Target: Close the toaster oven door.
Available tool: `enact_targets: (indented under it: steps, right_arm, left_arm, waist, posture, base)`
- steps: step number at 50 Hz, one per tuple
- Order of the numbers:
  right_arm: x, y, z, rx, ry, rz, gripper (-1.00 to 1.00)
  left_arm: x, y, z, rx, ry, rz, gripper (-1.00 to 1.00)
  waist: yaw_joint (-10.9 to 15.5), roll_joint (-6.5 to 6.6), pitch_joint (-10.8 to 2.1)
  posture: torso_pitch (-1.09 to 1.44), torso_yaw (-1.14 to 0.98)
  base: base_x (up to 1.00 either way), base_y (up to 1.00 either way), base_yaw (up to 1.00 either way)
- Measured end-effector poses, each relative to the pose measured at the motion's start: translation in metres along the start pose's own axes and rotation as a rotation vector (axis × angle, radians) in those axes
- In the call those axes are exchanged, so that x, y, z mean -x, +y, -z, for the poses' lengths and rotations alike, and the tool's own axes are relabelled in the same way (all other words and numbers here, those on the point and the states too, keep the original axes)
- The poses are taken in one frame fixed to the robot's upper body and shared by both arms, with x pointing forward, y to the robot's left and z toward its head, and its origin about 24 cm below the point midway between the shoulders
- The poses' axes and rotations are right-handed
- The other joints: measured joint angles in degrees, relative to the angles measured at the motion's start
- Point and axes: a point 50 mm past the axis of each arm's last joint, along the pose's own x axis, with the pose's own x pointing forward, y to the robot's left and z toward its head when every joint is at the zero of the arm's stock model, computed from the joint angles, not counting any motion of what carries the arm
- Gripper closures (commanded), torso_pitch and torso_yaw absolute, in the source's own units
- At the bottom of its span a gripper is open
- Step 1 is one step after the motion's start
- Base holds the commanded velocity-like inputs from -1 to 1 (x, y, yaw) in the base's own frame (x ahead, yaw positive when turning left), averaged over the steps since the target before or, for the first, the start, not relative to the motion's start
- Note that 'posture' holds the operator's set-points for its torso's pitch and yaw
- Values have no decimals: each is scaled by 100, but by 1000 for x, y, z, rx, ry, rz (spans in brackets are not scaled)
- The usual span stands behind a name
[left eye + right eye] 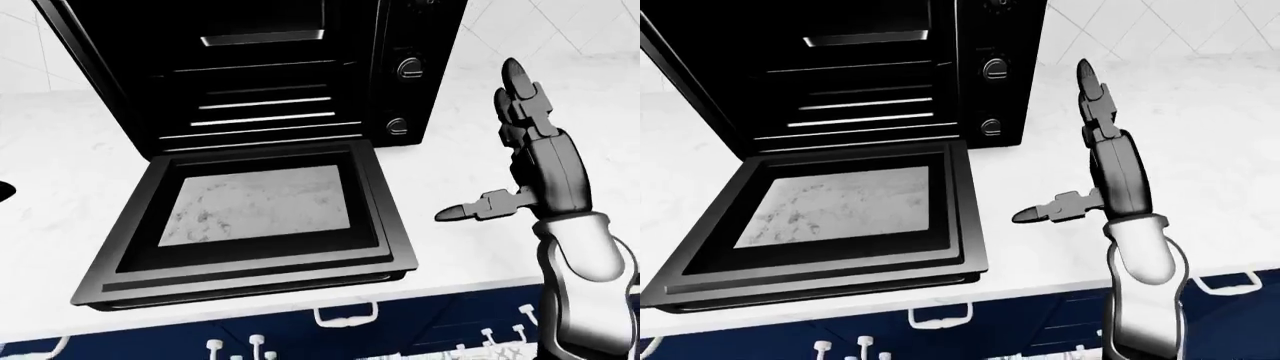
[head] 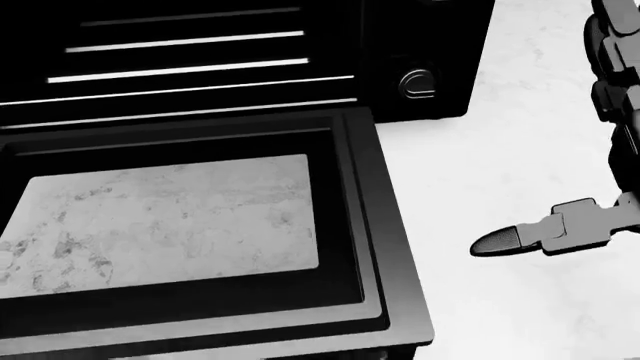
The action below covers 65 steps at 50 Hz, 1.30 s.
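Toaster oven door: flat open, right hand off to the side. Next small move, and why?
Probably bring the right hand left and down to the door's near edge, fingers under it. The door lies flat on the counter, hinged at the toaster oven. The hand is open, beside the door and not touching it, so it cannot lift yet.

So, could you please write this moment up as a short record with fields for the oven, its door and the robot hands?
toaster oven: black, stands on the white counter, racks visible inside
door: fully open, lying flat toward the bottom of the left-eye view, glass panel facing up
knobs: on the panel right of the cavity
right robot hand: open, fingers pointing up, thumb out toward the door, above the counter, clear of the door
left robot hand: barely in view, at the left edge of the left-eye view
task status: door not yet closed
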Motion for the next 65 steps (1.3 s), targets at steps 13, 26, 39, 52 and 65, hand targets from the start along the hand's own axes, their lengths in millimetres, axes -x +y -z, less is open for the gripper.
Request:
enact_targets:
  steps: [13, 26, 39, 52, 65]
  right_arm:
    - [2, 8, -4, 19, -23, -24, -100]
    - [2, 19, -9, 81, -52, -33, -100]
    - [2, 26, -9, 104, -60, -9, -100]
    - [2, 30, -5, 135, -54, -15, -100]
    - [2, 39, -8, 143, -70, -23, -100]
  left_arm:
    - [-1, 10, 6, -8, 20, -39, -100]
    - [-3, 13, 0, -7, 9, -50, -100]
    - [-3, 13, -1, -2, 8, -49, -100]
    - [-3, 13, -2, -1, 7, -47, -100]
    - [-4, 14, -3, 1, 5, -50, -100]
  waist:
    - [3, 4, -30]
    - [23, 0, -59]
    - [27, 14, -91]
    - [17, 35, -92]
    - [5, 33, -76]
  posture:
    - [0, 0]
    - [0, 0]
    - [0, 0]
    - [0, 0]
    - [0, 0]
  base:
    - [0, 0, 0]
    - [0, 0, 0]
    - [0, 0, 0]
    - [0, 0, 0]
    - [0, 0, 0]
